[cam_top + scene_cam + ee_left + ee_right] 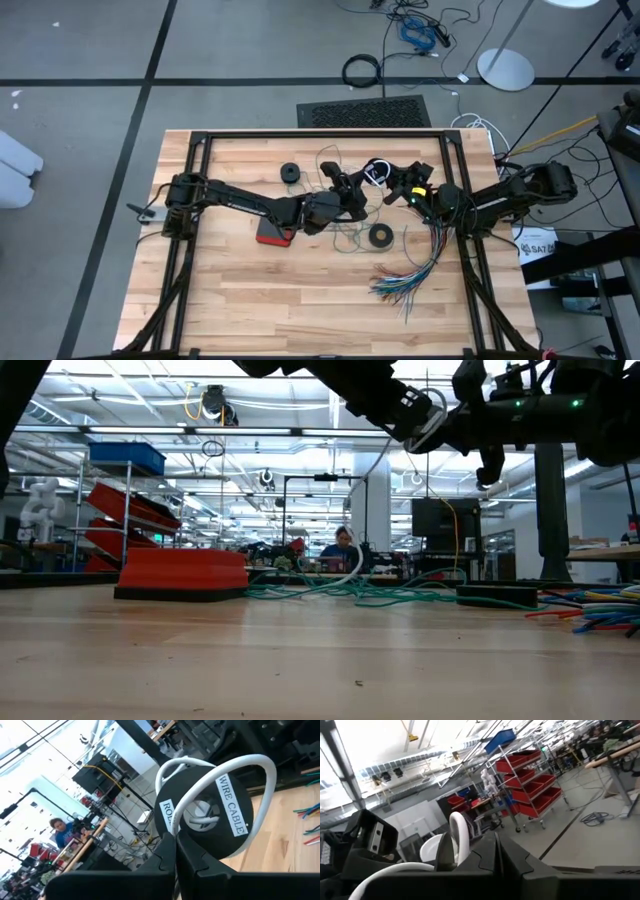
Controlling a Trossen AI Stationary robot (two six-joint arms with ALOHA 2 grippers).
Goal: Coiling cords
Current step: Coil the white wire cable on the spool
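Gripping white cord [227, 780], left claw [176, 851] closed, right claw [495, 851] closed

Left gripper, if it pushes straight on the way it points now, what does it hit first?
Most likely the round black spool with white labels and white cord looped over it, with the shut left gripper already gripping the cord; beyond it the right arm, though depth is unclear.

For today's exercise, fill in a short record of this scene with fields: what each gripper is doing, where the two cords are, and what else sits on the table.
left gripper: shut on the white cord, raised above the table
right gripper: shut on the white cord
white cord: looped around the spool, held between both arms
teal-green cord: loose on the table
other items: red block, black ring, multicoloured wires
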